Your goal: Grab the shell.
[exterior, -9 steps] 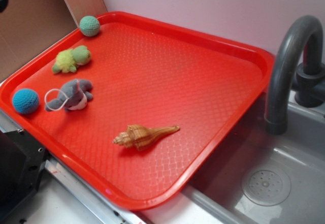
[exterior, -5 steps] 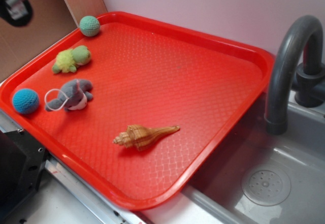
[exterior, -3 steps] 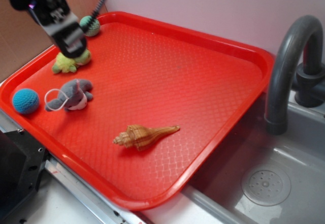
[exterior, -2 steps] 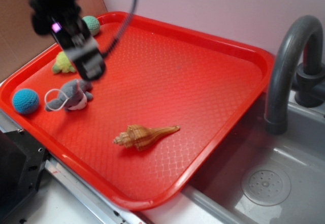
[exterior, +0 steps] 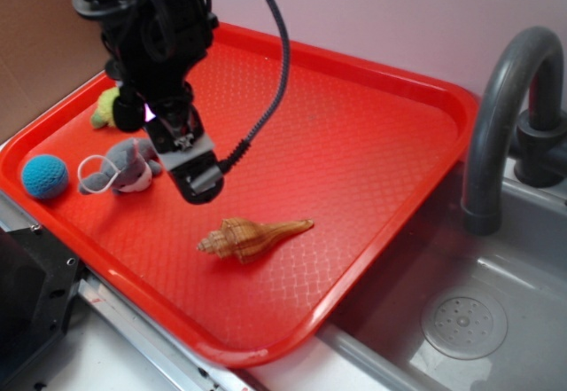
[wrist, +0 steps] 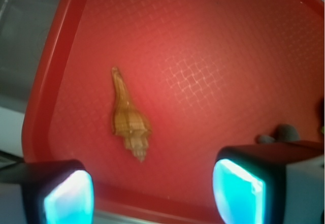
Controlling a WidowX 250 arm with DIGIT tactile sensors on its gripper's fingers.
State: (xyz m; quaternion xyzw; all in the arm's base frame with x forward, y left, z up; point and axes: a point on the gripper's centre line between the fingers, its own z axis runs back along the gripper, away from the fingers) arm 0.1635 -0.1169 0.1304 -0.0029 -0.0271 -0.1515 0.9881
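The shell [exterior: 251,237] lies flat on the red tray [exterior: 372,143], low and left of centre in the exterior view, its pointed tail aimed right and its whorled end left. The end effector [exterior: 198,186] hangs above the tray just up and left of the shell, not touching it; its black arm and cable fill the upper left of the frame. In the wrist view the two fingers [wrist: 237,187] stand wide apart at the bottom corners, glowing cyan, with nothing between them, and the shell [wrist: 129,118] sits left of centre, tail toward the top. At the left of the exterior view rest a grey plush [exterior: 124,166] and a blue ball [exterior: 44,176]; a green plush [exterior: 107,107] shows partly behind the arm. A grey faucet [exterior: 500,112] and sink [exterior: 465,320] fill the right side.
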